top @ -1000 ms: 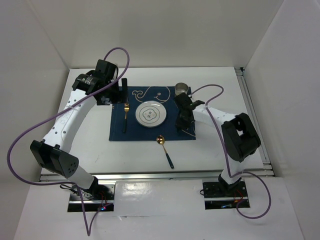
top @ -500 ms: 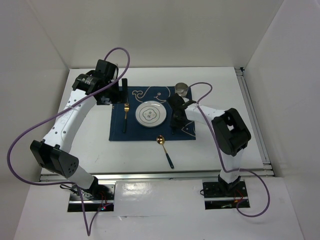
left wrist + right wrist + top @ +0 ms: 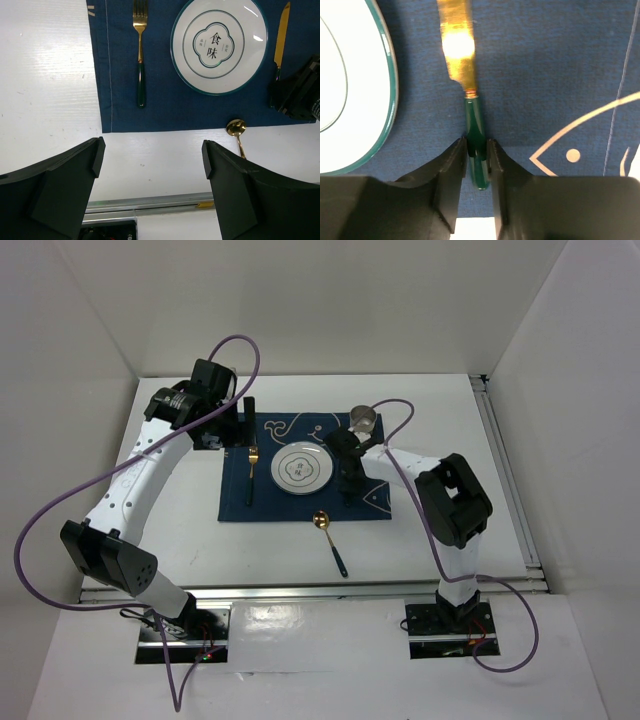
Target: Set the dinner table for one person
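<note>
On the white dinner table [image 3: 270, 555] lies a navy placemat [image 3: 285, 508] with a white plate [image 3: 300, 468] at its centre. A gold fork [image 3: 251, 465] lies left of the plate. A gold knife with a green handle [image 3: 474, 125] lies flat on the mat just right of the plate [image 3: 350, 85], blade pointing away. My right gripper [image 3: 477, 155] is opening around that handle, low over the mat. A gold spoon [image 3: 328, 535] lies on the table in front of the mat. My left gripper [image 3: 153, 157] hangs open and empty, high over the mat's left side.
A metal cup [image 3: 363, 419] stands at the mat's far right corner, just behind the right gripper [image 3: 347, 475]. Metal rails run along the table's near edge [image 3: 150, 205] and right edge. White walls close in the table on three sides.
The right arm has moved a little left over the mat, bringing the knife close beside the plate's right rim. Left arm unchanged.
</note>
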`<state>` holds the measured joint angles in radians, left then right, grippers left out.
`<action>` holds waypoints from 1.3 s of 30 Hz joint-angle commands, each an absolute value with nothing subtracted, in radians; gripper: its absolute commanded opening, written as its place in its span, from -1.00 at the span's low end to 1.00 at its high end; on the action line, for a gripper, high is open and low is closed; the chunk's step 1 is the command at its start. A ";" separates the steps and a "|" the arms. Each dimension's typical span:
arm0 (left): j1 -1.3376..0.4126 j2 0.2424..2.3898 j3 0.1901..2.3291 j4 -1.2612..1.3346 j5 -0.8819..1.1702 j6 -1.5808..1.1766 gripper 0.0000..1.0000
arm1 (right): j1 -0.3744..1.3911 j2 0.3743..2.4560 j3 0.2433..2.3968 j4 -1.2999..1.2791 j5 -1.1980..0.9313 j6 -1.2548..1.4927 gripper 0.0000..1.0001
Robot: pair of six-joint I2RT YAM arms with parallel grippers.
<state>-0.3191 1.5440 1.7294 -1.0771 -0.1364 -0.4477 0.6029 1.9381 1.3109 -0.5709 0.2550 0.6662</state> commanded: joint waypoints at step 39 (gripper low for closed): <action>-0.313 1.506 1.727 -1.045 -0.089 -0.457 0.96 | 1.104 1.646 0.992 -0.655 0.175 0.615 -0.97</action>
<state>-0.3187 1.5421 1.7203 -1.0683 -0.0986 -0.4503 1.0748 1.6627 0.9585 -0.5869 0.1295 0.5880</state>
